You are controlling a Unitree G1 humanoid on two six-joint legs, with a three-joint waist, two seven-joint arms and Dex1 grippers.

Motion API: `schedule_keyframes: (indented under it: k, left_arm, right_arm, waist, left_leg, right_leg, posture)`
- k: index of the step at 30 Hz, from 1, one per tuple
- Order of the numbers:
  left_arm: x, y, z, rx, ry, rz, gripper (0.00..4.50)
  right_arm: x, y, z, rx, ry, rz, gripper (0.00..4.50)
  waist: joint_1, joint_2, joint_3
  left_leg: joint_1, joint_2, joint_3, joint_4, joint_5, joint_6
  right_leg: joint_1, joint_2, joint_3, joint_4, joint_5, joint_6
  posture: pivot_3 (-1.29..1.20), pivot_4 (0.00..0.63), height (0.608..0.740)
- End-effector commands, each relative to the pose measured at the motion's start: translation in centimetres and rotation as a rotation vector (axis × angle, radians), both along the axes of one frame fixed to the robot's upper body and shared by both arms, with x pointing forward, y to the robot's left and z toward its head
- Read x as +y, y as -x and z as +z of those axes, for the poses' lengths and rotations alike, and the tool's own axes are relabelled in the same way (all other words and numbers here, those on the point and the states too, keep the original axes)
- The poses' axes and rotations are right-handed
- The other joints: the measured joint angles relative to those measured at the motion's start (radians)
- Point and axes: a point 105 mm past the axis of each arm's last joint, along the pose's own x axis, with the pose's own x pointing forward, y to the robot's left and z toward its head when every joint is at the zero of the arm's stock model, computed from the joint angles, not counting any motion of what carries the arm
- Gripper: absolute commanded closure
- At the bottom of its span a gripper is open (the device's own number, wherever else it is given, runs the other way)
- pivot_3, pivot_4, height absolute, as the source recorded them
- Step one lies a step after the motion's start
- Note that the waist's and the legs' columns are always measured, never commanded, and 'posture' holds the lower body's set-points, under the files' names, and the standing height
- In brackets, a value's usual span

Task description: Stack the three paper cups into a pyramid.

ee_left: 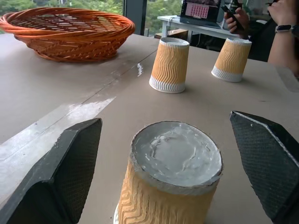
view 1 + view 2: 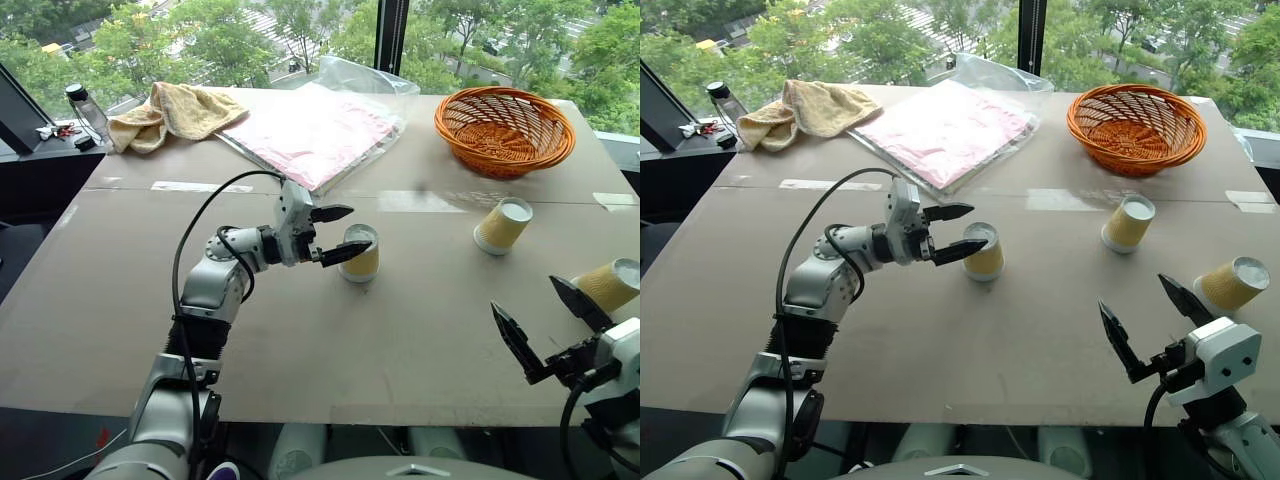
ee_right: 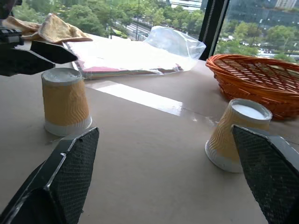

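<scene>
Three cups stand apart on the bench (image 2: 300, 340), all upside down, axes upright: middle cup (image 2: 360, 252), far cup (image 2: 503, 226), edge cup (image 2: 612, 284). No pyramid yet, we judge. Left tool (image 2: 335, 234) is spread around the middle cup; right tool (image 2: 545, 325) spread, empty. Next we bring two cups together.

My count of the table:
I see three paper cups (image 2: 360, 252), one basket (image 2: 504, 130), one towel (image 2: 170, 112), one plastic bag (image 2: 312, 130).
</scene>
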Motion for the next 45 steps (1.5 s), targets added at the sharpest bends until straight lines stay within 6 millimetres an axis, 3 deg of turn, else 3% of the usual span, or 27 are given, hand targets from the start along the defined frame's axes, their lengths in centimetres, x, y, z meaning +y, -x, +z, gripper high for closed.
schedule_keyframes:
  k: [1,8,22,25,28,30,33,38,41,45]
  left_arm:
    - [-0.4,2.7,3.8,-0.067,0.087,-0.105,0.02]
    - [-1.9,8.4,4.5,-0.049,0.042,-0.352,0.02]
    - [-2.6,10.5,3.3,0.002,0.009,-0.386,0.02]
    - [-2.7,10.5,3.3,0.005,0.011,-0.374,0.00]
    - [-2.7,10.4,3.3,0.007,0.019,-0.359,0.00]
    - [-2.6,10.3,3.4,0.006,0.027,-0.344,0.00]
    - [-2.3,9.4,3.8,-0.009,0.073,-0.266,0.00]
    - [0.9,6.3,4.3,-0.055,0.219,0.008,0.00]
    - [3.1,6.5,3.9,-0.010,0.213,0.046,0.00]
    - [6.7,7.9,2.4,0.033,0.156,0.102,0.00]
  right_arm:
    - [-4.8,-0.9,0.2,0.004,0.083,-0.273,0.00]
    - [-10.6,-2.3,0.1,0.042,0.077,-0.535,0.00]
    - [-13.4,-5.2,-2.3,0.182,-0.085,-0.577,0.00]
    - [-13.5,-5.5,-2.4,0.185,-0.104,-0.570,0.89]
    - [-13.6,-5.5,-2.1,0.171,-0.090,-0.566,2.23]
    - [-13.4,-5.5,-1.3,0.143,-0.078,-0.539,2.31]
    - [-11.1,-5.7,0.8,0.079,-0.071,-0.381,2.31]
    - [0.7,-4.3,5.1,0.033,-0.143,0.264,2.31]
    - [5.3,-4.3,5.1,0.080,-0.102,0.459,2.31]
    - [9.1,-7.1,3.8,0.119,0.002,0.524,2.31]
  waist:
    - [0.004,0.000,0.000]
    - [0.002,0.005,0.000]
    - [-0.003,0.008,0.000]
    - [-0.002,0.008,0.001]
    - [-0.003,0.009,0.001]
    - [-0.003,0.009,0.001]
    - [-0.003,0.010,0.001]
    - [-0.008,0.012,0.002]
    - [-0.012,0.011,0.002]
    - [-0.022,0.010,0.002]
  left_leg:
    - [0.000,0.000,0.000,0.000,0.000,0.000]
    - [0.000,-0.001,0.001,0.000,0.000,0.000]
    - [0.001,-0.001,0.002,0.000,0.000,0.000]
    - [0.001,-0.001,0.002,0.000,0.000,0.000]
    - [0.001,-0.001,0.002,0.000,0.000,0.000]
    - [0.001,-0.001,0.002,0.000,0.000,0.000]
    - [0.001,-0.001,0.002,0.000,0.000,0.000]
    - [0.001,0.001,0.002,0.000,0.000,0.000]
    - [0.002,0.004,0.001,0.000,0.000,0.000]
    - [0.001,0.003,0.002,0.000,0.000,0.000]
  right_leg:
    - [0.000,0.000,0.000,0.000,0.000,0.000]
    - [0.000,-0.001,0.000,0.000,0.000,0.000]
    - [0.000,0.000,0.002,0.000,0.000,-0.001]
    - [0.000,0.000,0.002,0.000,0.000,-0.001]
    - [0.000,0.000,0.002,0.000,0.000,0.000]
    - [0.000,0.000,0.002,0.000,0.000,0.000]
    - [0.000,0.000,0.002,0.000,0.000,0.000]
    - [0.000,0.002,0.003,0.000,0.000,0.000]
    - [0.000,0.005,0.003,0.000,0.000,0.000]
    - [0.000,0.005,0.003,0.000,-0.002,-0.004]
  posture:
    - [0.00,0.150,0.740]
    - [0.00,0.150,0.740]
    - [0.00,0.150,0.740]
    - [0.00,0.150,0.740]
    - [0.00,0.150,0.740]
    - [0.00,0.150,0.740]
    - [0.00,0.150,0.740]
    - [0.00,0.150,0.740]
    - [0.00,0.150,0.740]
    - [0.00,0.150,0.740]
